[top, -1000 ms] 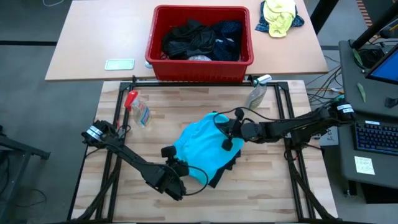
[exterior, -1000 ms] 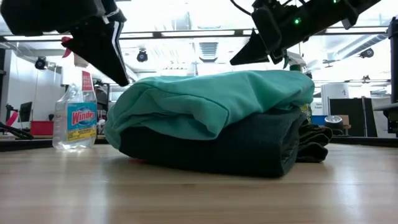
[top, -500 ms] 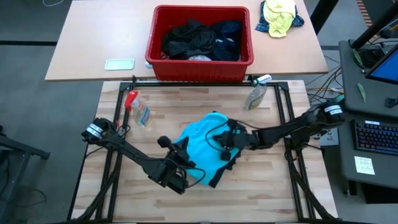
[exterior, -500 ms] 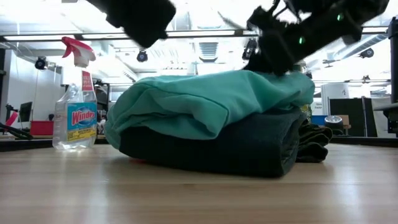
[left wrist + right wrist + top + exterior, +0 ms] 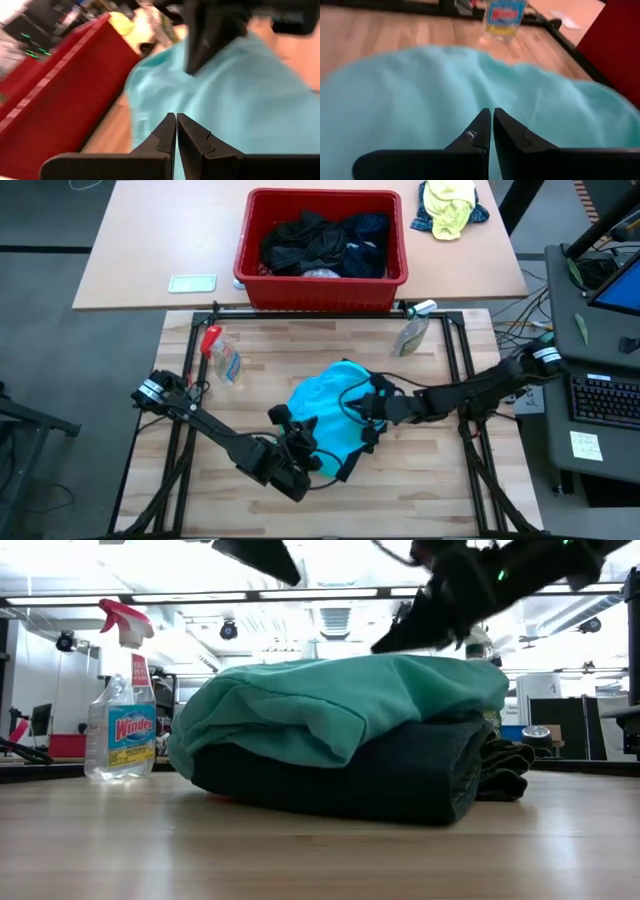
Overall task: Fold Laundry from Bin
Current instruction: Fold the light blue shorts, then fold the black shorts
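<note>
A folded turquoise garment (image 5: 322,412) (image 5: 340,700) lies on top of a folded dark grey garment (image 5: 385,775) in the middle of the wooden table. The red bin (image 5: 320,293) stands on the far table with dark laundry (image 5: 320,242) piled in it. My left gripper (image 5: 176,116) (image 5: 303,430) is shut and hovers over the turquoise garment's near left part, high in the low view (image 5: 262,552). My right gripper (image 5: 491,111) (image 5: 395,638) is shut, its tips low over the garment's top near the right side (image 5: 362,425). My right gripper reaches in slanting down from the table's right, its shut tips close over the top surface of the turquoise garment (image 5: 390,660). Whether they touch the cloth I cannot tell. My left gripper touches nothing.
A Windex spray bottle (image 5: 222,358) (image 5: 120,725) stands at the table's far left, another bottle (image 5: 412,332) at the far right. A yellow-and-blue cloth bundle (image 5: 450,205) and a small card (image 5: 192,283) lie beside the bin. Black frame rails (image 5: 460,350) border the table.
My left gripper has risen from beside the pile's left end, tipped up from pointing down, and swung in over the turquoise garment. My right gripper has sunk toward the garment's top and slid toward the table's near side. Both stayed shut; the pile kept its shape.
</note>
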Action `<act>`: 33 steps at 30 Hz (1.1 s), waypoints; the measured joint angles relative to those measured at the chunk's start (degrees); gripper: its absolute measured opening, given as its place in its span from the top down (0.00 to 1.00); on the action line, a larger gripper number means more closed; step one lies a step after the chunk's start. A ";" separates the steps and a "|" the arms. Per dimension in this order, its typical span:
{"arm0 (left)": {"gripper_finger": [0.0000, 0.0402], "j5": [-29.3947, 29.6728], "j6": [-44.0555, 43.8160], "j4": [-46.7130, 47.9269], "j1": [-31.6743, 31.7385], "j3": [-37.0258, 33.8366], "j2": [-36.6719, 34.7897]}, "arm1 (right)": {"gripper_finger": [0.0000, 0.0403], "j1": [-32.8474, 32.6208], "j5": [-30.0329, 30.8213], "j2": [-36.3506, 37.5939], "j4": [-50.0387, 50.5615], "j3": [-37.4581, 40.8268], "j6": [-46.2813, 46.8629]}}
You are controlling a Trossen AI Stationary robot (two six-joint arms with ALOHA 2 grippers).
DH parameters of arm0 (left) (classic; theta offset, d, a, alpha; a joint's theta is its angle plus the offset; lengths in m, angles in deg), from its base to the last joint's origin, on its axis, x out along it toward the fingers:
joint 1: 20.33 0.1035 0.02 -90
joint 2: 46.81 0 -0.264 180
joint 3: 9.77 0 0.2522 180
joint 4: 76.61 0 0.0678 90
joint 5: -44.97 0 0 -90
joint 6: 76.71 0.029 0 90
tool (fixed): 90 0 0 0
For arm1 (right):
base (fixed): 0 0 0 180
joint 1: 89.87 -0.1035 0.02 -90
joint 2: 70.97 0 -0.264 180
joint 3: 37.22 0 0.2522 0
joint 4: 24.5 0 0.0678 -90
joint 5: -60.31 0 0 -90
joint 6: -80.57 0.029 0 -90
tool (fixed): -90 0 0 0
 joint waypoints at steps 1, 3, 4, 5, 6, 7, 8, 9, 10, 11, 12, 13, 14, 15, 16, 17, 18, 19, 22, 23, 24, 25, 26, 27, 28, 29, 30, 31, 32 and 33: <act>1.00 -1.15 0.09 -0.62 -0.30 0.28 0.00 | 0.97 -0.78 -0.06 1.36 0.45 0.00 0.78; 1.00 -3.49 -0.18 -3.04 -1.06 0.46 0.00 | 0.97 -2.61 -0.04 3.64 1.69 0.00 2.43; 1.00 -5.05 -0.51 -4.64 -1.45 0.46 0.00 | 0.97 -3.61 -0.08 4.68 2.08 -0.02 3.39; 1.00 -6.88 -0.81 -6.38 -1.76 0.34 0.00 | 0.97 -4.67 -0.08 5.63 3.43 -0.02 4.35; 1.00 -8.79 -1.09 -8.35 -2.08 0.04 0.01 | 0.97 -5.75 -0.04 6.22 4.67 -0.02 5.74; 1.00 -11.07 -1.46 -10.50 -2.37 -0.36 0.00 | 0.97 -6.85 -0.04 6.71 5.57 -0.02 6.86; 1.00 -13.35 -1.85 -12.68 -2.60 -0.75 0.11 | 0.97 -8.01 -0.06 7.14 7.05 -0.02 7.87; 1.00 -15.44 -2.25 -15.14 -2.73 -1.17 0.35 | 0.97 -9.08 -0.04 7.30 8.44 0.03 8.72; 1.00 -16.98 -2.54 -17.32 -3.00 -1.47 0.65 | 0.97 -10.03 -0.05 7.32 9.21 0.04 9.25; 1.00 -17.85 -2.73 -18.94 -3.23 -1.55 1.25 | 0.97 -10.89 -0.15 7.32 9.84 0.04 9.56; 1.00 -17.85 -2.69 -21.22 -3.44 -1.59 1.99 | 0.97 -11.55 -0.20 7.29 10.73 0.04 9.59; 1.00 -17.83 -2.38 -23.58 -3.60 -1.59 2.82 | 0.97 -11.99 -0.18 7.16 11.16 0.04 9.57; 1.00 -17.80 -1.65 -25.30 -3.67 -1.59 3.65 | 0.97 -12.18 -0.16 6.79 11.10 0.04 9.59; 1.00 -17.89 -0.93 -26.76 -3.68 -1.56 4.52 | 0.97 -12.29 -0.10 6.53 11.11 0.04 9.61; 1.00 -17.97 -0.24 -28.17 -3.70 -1.51 5.45 | 0.97 -12.29 -0.12 6.40 11.33 0.04 9.63; 1.00 -17.89 0.13 -29.33 -3.71 -1.46 6.23 | 0.97 -12.29 -0.10 6.36 11.48 0.04 9.65; 1.00 -17.60 0.25 -30.43 -3.68 -1.22 7.01 | 0.97 -12.29 -0.05 6.36 11.27 0.04 9.65; 1.00 -17.29 0.28 -31.72 -3.65 -0.72 7.78 | 0.97 -12.29 -0.05 6.48 11.12 0.04 9.62; 1.00 -16.71 0.17 -36.04 -3.65 1.14 9.36 | 0.97 -12.29 -0.01 7.12 11.48 -0.60 7.90; 1.00 -16.59 0.17 -37.80 -3.65 1.86 10.10 | 0.97 -12.29 0.01 7.39 11.26 -1.12 6.76; 1.00 -16.61 0.18 -39.15 -3.65 2.60 10.82 | 0.97 -12.29 0.31 7.71 11.24 -1.74 5.66; 1.00 -16.45 0.20 -40.18 -3.65 3.41 11.77 | 0.97 -12.29 0.50 7.86 11.19 -2.45 4.90; 1.00 -16.27 0.19 -41.10 -3.66 4.38 12.73 | 0.97 -12.29 0.49 7.95 11.09 -3.29 3.84; 1.00 -15.97 0.22 -41.32 -3.67 5.45 13.70 | 0.97 -12.29 0.47 7.98 11.15 -4.11 2.60; 1.00 -15.71 0.34 -40.95 -3.68 6.74 14.68 | 0.97 -12.20 0.47 7.99 12.25 -5.09 2.24; 1.00 -15.69 0.80 -40.11 -3.69 8.27 15.46 | 0.97 -11.88 0.40 8.00 14.16 -6.57 2.07; 1.00 -15.68 1.40 -38.77 -3.69 9.88 16.12 | 0.97 -11.37 0.28 7.98 16.82 -8.41 2.19; 1.00 -15.62 1.78 -37.07 -3.75 11.63 16.60 | 0.97 -10.75 0.26 7.95 19.90 -10.33 2.48; 1.00 -15.46 1.90 -35.37 -3.78 13.56 17.06 | 0.97 -10.03 0.44 7.78 23.02 -12.05 2.74; 1.00 -15.42 1.84 -33.52 -3.83 15.36 17.20 | 0.97 -9.34 0.50 7.62 25.72 -13.46 2.82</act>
